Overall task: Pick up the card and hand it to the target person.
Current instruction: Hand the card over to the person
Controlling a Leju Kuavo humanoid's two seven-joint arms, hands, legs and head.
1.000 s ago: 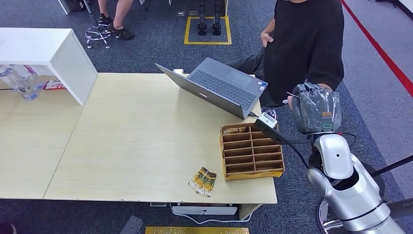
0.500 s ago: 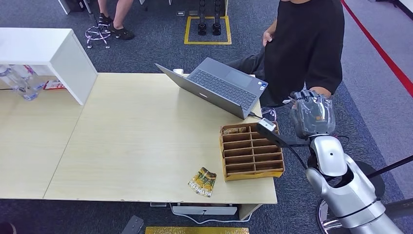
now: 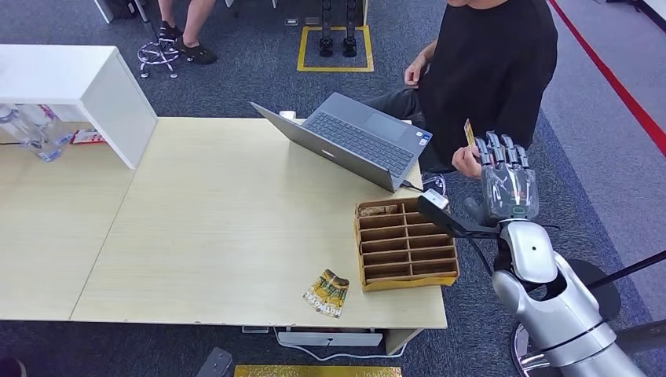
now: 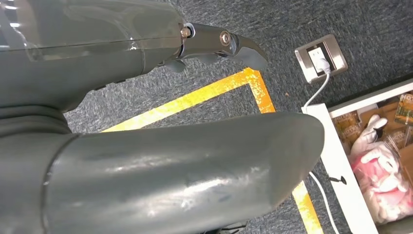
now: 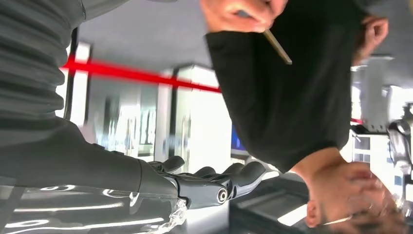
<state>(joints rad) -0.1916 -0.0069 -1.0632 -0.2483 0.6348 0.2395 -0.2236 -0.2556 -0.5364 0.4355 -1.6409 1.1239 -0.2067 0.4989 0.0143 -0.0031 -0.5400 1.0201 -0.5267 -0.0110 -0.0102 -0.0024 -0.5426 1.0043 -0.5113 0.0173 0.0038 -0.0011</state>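
Observation:
The card is a small yellowish card, now pinched in the hand of the person in the black shirt sitting beyond the table's right end. My right hand is raised just right of that hand, fingers straight and apart, holding nothing. In the right wrist view the card sticks out of the person's hand, well apart from my fingers. In the left wrist view my left hand hangs over the carpet with nothing in it, fingers extended.
On the wooden table stand an open laptop, a wooden divided tray and a printed packet. A white shelf and bottles are at the left. Another person's legs stand at the back.
The card has passed from my right hand into the person's hand. My fingers have straightened and spread, and the person has lifted the card away.

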